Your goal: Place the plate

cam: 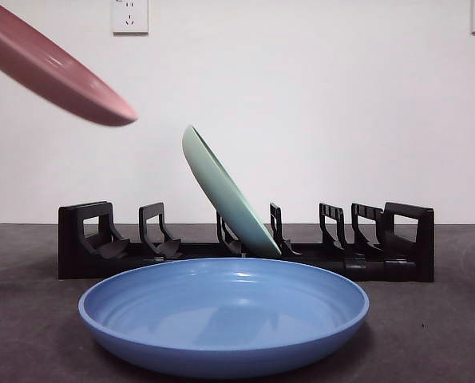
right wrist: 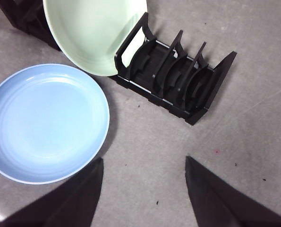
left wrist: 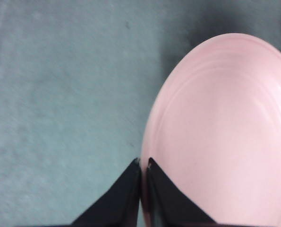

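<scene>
Nearest the front camera: blue plate, flat on the grey table, wide and shallow. Just behind: black dish rack, long, set across the table, several upright dividers. In a middle slot: pale green plate, on edge, tilted, top rim leaning away from the upright. Behind all: white wall with two sockets.

High in the front view's upper corner, in the air, well above the rack's end: pink plate, tilted, clear of rack and table. Rim of that pink plate pinched in the left gripper, jaws nearly together on it.

Right gripper: above the table, jaws part open, nothing between them; below it the blue plate, green plate and rack.
</scene>
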You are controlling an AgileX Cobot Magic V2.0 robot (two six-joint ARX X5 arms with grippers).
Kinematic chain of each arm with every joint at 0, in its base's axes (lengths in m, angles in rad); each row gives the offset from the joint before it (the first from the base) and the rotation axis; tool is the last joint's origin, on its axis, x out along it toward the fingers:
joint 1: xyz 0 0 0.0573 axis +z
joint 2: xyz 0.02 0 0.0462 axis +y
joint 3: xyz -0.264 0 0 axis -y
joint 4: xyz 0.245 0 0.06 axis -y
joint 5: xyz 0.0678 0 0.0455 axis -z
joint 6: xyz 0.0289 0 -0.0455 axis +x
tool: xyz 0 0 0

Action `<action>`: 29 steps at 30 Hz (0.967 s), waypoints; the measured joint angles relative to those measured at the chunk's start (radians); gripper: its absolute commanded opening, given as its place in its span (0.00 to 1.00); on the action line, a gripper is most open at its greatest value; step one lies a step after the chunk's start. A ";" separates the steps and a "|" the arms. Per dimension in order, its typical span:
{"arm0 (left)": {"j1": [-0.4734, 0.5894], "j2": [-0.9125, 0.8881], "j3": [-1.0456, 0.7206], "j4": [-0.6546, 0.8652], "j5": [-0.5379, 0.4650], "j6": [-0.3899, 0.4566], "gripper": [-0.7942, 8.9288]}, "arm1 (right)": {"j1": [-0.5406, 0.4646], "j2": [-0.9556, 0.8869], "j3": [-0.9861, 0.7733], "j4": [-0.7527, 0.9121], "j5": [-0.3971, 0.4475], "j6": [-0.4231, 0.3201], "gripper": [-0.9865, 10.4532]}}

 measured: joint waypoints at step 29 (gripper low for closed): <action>-0.216 -0.407 -1.003 0.652 0.401 -0.376 0.09 | 0.000 -0.043 0.000 0.008 0.000 0.003 0.33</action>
